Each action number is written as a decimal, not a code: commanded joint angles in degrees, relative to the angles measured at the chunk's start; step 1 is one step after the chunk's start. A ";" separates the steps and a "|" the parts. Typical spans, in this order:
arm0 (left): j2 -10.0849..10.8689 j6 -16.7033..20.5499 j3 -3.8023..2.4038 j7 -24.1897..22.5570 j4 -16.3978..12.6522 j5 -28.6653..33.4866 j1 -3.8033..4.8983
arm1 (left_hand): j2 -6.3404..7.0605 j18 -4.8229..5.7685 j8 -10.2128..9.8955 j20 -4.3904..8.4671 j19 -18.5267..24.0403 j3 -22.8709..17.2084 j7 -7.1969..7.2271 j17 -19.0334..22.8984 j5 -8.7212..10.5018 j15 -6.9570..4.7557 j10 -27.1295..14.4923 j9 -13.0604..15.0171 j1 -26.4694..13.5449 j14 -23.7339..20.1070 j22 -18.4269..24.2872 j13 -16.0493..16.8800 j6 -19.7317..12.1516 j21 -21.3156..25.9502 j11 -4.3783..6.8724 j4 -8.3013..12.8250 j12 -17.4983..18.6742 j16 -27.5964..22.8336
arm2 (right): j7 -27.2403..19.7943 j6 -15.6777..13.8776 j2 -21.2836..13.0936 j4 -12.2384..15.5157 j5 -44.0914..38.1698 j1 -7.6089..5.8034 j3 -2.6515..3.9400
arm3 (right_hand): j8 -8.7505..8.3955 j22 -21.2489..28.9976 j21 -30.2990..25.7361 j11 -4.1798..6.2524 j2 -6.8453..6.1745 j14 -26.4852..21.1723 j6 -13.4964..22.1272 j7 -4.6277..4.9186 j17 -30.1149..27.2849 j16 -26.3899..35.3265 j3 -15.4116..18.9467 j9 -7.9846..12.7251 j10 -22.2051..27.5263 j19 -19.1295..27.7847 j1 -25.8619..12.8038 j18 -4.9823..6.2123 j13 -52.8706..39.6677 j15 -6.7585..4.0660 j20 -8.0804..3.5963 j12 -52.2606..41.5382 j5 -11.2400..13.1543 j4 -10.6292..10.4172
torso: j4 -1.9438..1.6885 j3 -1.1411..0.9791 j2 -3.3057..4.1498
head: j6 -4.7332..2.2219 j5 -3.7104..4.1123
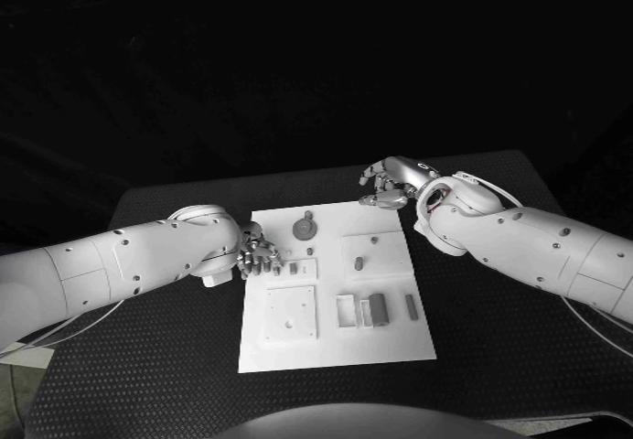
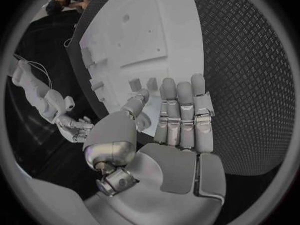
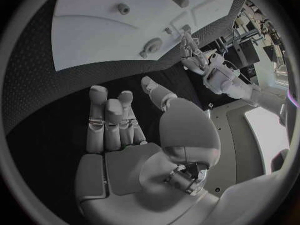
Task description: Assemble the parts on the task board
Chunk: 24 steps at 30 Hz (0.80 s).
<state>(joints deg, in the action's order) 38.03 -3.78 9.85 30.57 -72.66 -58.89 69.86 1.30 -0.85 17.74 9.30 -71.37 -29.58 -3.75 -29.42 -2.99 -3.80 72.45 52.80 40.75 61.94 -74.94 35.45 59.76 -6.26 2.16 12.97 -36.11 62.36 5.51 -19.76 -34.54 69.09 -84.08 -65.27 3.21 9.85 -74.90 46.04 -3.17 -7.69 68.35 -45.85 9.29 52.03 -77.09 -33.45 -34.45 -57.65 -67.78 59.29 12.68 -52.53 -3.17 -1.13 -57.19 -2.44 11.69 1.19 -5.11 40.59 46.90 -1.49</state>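
The white task board [image 1: 346,347] lies in the middle of the black table. On it sit a round grey part [image 1: 306,227], a small peg [image 1: 358,263], a dark block [image 1: 379,308] and a slim piece [image 1: 411,308]. My left hand [image 1: 259,252] hovers at the board's left edge with its fingers [image 2: 181,115] stretched out side by side, holding nothing. Past the board's far right corner, my right hand [image 1: 391,184] hangs over the bare table, and its fingers [image 3: 111,120] hold nothing. The right wrist view shows the round part [image 3: 152,47] and the peg [image 3: 123,8] on the board [image 3: 94,32].
A raised square plate [image 1: 290,314] with small holes takes up the board's near left. Open rectangular pockets [image 1: 348,311] lie beside the dark block. Black textured mat [image 1: 501,338] surrounds the board on all sides.
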 commanded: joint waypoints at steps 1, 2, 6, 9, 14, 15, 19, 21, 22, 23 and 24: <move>0.42 0.74 -1.19 -0.55 -0.40 3.46 0.05 | 1.10 -0.53 0.23 0.25 -0.24 0.20 -0.03 0.10 0.23 -0.26 -0.05 0.07 -0.30 -0.24 -1.14 0.04 0.26 0.07 0.09 -0.25 -0.24 0.28 | -0.12 0.51 -0.03 0.06 -0.03 0.02 0.02 | -0.26 -1.04 -0.27 0.03 0.24 0.39 -0.02 0.42 0.08 0.30 0.11 0.07 0.37 -0.05 -0.24 2.32 0.10 -0.02 -0.27 -0.17 -0.34 -0.14 | -0.05 -0.02 -0.02 | -0.14 0.07; 0.57 0.66 -1.96 -0.56 -0.61 4.63 0.05 | 1.91 -0.52 0.15 0.26 -0.22 0.33 -0.07 0.13 0.23 -0.26 -0.09 0.09 -0.62 -0.28 -1.12 0.05 0.17 0.10 0.06 -0.46 -0.22 0.27 | -0.12 0.51 -0.05 0.05 -0.03 0.02 0.02 | -0.26 -1.04 -0.27 0.03 0.24 0.39 -0.02 0.42 0.08 0.30 0.11 0.07 0.37 -0.05 -0.24 2.32 0.10 -0.02 -0.27 -0.17 -0.34 -0.14 | -0.05 -0.02 -0.01 | -0.17 0.09; 0.86 1.59 -3.31 -0.88 -0.65 4.70 0.16 | 3.10 -0.49 -0.13 0.28 -0.03 2.10 -0.19 0.19 0.22 -0.26 -0.30 0.19 -2.13 -0.46 -1.11 0.10 -0.18 0.25 -0.05 -0.17 -0.19 0.27 | -0.11 0.51 -0.06 0.08 -0.03 0.03 0.02 | -0.26 -1.04 -0.27 0.02 0.24 0.39 -0.01 0.42 0.08 0.30 0.11 0.07 0.37 -0.05 -0.25 2.32 0.11 -0.02 -0.27 -0.17 -0.33 -0.15 | -0.05 0.00 -0.02 | -0.31 0.00; 0.88 3.31 -3.78 -1.43 -0.13 4.90 0.43 | 3.47 -0.52 -0.28 0.31 0.07 2.76 -0.24 0.24 0.22 -0.27 -0.45 0.24 -2.52 -0.61 -1.08 0.12 -0.38 0.35 -0.09 0.15 -0.14 0.24 | -0.13 0.50 -0.03 0.09 -0.03 0.04 0.02 | -0.26 -1.04 -0.27 0.02 0.24 0.39 -0.01 0.43 0.08 0.30 0.11 0.07 0.37 -0.05 -0.25 2.32 0.11 -0.02 -0.27 -0.18 -0.33 -0.15 | 0.00 -0.04 -0.03 | -0.40 -0.01; 0.46 8.02 -3.80 -4.18 0.65 8.38 0.83 | 1.92 -0.10 -2.20 -0.32 2.13 2.83 -1.56 0.89 0.20 0.46 -2.80 -0.32 -1.26 -2.81 -0.70 -0.31 -3.42 1.61 -1.34 1.95 1.08 -1.04 | -0.11 0.51 -0.11 0.09 -0.03 0.04 0.02 | -0.26 -1.04 -0.27 0.02 0.24 0.39 -0.01 0.43 0.08 0.30 0.11 0.07 0.37 -0.05 -0.25 2.32 0.12 -0.02 -0.27 -0.18 -0.34 -0.15 | 0.03 -0.03 -0.01 | -0.50 0.06; 0.31 9.10 -3.80 -4.85 0.54 8.50 0.87 | 1.37 0.11 -3.21 -0.81 3.43 2.87 -2.28 1.41 0.20 1.04 -4.09 -0.93 -1.01 -4.04 -0.36 -0.74 -4.78 2.38 -2.06 2.61 2.00 -2.02 | -0.11 0.52 -0.12 0.08 -0.03 0.04 0.02 | -0.26 -1.04 -0.27 0.02 0.24 0.39 -0.01 0.43 0.08 0.30 0.11 0.07 0.37 -0.05 -0.25 2.32 0.12 -0.02 -0.27 -0.18 -0.34 -0.15 | 0.02 -0.03 -0.01 | -0.52 0.09; -0.58 11.88 -3.80 -7.23 0.38 8.51 0.91 | 0.91 -0.01 -4.81 -2.04 6.05 2.41 -3.44 2.71 0.11 2.34 -6.06 -2.68 0.67 -5.83 0.79 -1.99 -6.60 2.57 -3.23 3.44 4.01 -3.98 | -0.11 0.53 -0.04 0.03 -0.03 0.04 0.02 | -0.26 -1.04 -0.27 0.02 0.25 0.39 -0.02 0.43 0.08 0.30 0.11 0.07 0.37 -0.06 -0.26 2.32 0.13 -0.02 -0.27 -0.19 -0.34 -0.15 | -0.01 -0.01 0.02 | -0.58 0.14; -1.16 14.51 -3.77 -10.14 0.34 8.43 0.92 | 1.05 -0.20 -4.81 -2.22 6.11 2.15 -3.42 2.92 0.08 2.46 -6.00 -3.10 2.15 -5.72 1.03 -2.20 -6.33 2.49 -3.23 3.56 4.17 -4.07 | -0.12 0.51 0.01 0.03 -0.03 0.04 0.02 | -0.26 -1.04 -0.27 0.02 0.25 0.39 -0.02 0.43 0.08 0.30 0.11 0.07 0.37 -0.06 -0.26 2.32 0.13 -0.02 -0.26 -0.19 -0.34 -0.16 | -0.01 -0.01 0.02 | -0.58 0.14; -1.49 16.07 -3.75 -11.50 0.23 7.32 0.91 | 1.00 -0.20 -4.90 -2.50 6.66 1.54 -3.52 3.18 -0.12 2.68 -6.52 -3.51 4.73 -6.17 1.24 -2.45 -6.32 2.59 -3.38 3.61 4.54 -4.38 | -0.13 0.51 0.03 0.03 -0.03 0.05 0.02 | -0.26 -1.04 -0.27 0.02 0.25 0.39 -0.02 0.43 0.08 0.30 0.11 0.07 0.37 -0.06 -0.26 2.32 0.13 -0.02 -0.26 -0.19 -0.34 -0.16 | -0.01 -0.01 0.01 | -0.59 0.14; -1.78 16.75 -3.72 -12.39 0.18 5.79 0.90 | 1.15 0.03 -5.46 -3.07 8.32 0.82 -3.98 3.63 -0.24 3.34 -8.07 -4.11 7.72 -7.67 1.64 -2.93 -7.14 2.75 -3.93 3.52 5.46 -5.22 | -0.13 0.51 0.03 0.01 -0.03 0.05 0.02 | -0.26 -1.04 -0.27 0.02 0.25 0.39 -0.02 0.43 0.08 0.30 0.11 0.07 0.37 -0.06 -0.26 2.32 0.13 -0.02 -0.26 -0.19 -0.34 -0.16 | -0.01 -0.02 0.01 | -0.61 0.14; -2.03 17.19 -3.65 -13.64 0.11 4.28 0.88 | 1.45 0.22 -5.97 -3.83 10.21 0.39 -4.40 4.09 -0.44 4.17 -9.62 -4.80 10.31 -9.23 2.16 -3.50 -7.80 2.72 -4.58 3.58 6.40 -6.02 | -0.15 0.49 0.08 -0.03 -0.03 0.05 0.02 | -0.26 -1.04 -0.27 0.02 0.26 0.39 -0.02 0.43 0.08 0.30 0.11 0.07 0.37 -0.06 -0.26 2.32 0.13 -0.02 -0.26 -0.19 -0.34 -0.16 | -0.02 -0.03 0.02 | -0.63 0.13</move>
<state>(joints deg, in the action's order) 36.29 7.55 6.20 23.54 -72.32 -52.33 70.69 2.74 -0.86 11.92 5.58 -61.65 -28.98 -8.15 -25.45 -3.31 0.27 63.35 48.05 50.75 53.17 -72.85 32.05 52.31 -3.72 -2.32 16.60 -30.00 56.66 5.53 -19.75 -34.53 69.08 -84.08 -65.25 3.21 9.85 -74.90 46.04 -3.17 -7.69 68.35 -45.79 9.35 52.02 -77.09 -33.45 -34.46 -57.65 -67.78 59.29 12.68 -52.48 -3.17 -1.08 -57.18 -2.44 11.69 1.19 -5.14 40.58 46.30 -1.35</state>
